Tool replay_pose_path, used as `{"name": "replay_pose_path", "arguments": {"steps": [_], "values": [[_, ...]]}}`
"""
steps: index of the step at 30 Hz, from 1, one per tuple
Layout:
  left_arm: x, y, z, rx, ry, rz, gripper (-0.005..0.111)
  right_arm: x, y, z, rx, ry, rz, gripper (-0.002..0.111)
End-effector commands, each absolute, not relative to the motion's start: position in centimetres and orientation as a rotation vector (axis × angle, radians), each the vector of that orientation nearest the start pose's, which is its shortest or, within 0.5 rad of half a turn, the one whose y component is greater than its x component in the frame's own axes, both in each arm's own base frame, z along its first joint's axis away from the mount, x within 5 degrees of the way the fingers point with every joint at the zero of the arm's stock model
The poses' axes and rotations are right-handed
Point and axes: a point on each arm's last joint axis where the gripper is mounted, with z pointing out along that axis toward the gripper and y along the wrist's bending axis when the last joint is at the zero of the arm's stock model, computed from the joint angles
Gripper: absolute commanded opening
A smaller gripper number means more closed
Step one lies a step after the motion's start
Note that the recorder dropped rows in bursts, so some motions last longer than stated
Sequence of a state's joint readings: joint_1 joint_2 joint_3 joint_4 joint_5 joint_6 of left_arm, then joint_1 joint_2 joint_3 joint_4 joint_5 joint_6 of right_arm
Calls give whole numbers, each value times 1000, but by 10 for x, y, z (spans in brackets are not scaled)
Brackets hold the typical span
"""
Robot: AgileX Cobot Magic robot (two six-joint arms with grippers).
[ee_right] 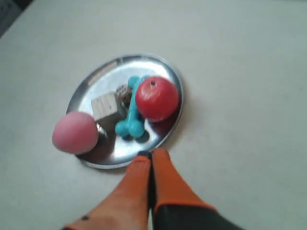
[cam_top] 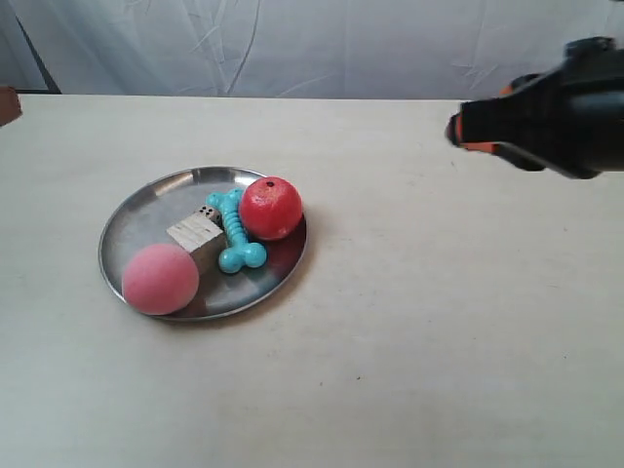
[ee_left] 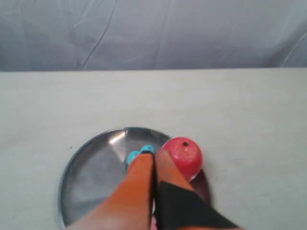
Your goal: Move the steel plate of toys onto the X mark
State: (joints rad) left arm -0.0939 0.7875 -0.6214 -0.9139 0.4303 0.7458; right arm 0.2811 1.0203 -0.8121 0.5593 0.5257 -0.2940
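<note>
Stiff, slick and probably light, the steel plate (cam_top: 146, 219) lies flat on the table (cam_top: 439, 341) — best pinched at its raised rim — while left gripper (ee_left: 153, 159) and right gripper (ee_right: 151, 155) hang pressed together, empty.

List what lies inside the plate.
Pink ball, red ball, bone, block and die lie in the plate. Its floor beneath them is covered, unseen.
</note>
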Motion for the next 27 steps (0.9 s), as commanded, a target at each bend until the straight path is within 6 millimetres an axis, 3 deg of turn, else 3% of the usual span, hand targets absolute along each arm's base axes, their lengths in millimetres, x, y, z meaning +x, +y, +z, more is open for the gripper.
{"name": "replay_pose_path", "arguments": {"steps": [1, 5, 11, 21, 27], "values": [[111, -43, 345, 222, 1695, -493, 0, 152, 58, 350, -199, 1845, 469, -1], [77, -40, 358, 252, 1550, -465, 0, 126, 46, 355, -152, 1682, 440, -1], [47, -45, 358, 361, 1506, -512, 0, 110, 43, 359, -154, 1641, 463, -1], [40, -49, 353, 439, 1534, -532, 0, 104, 41, 362, -154, 1616, 469, -1], [40, -49, 353, 442, 1536, -534, 0, 56, 27, 379, -150, 1410, 482, -1]]}}
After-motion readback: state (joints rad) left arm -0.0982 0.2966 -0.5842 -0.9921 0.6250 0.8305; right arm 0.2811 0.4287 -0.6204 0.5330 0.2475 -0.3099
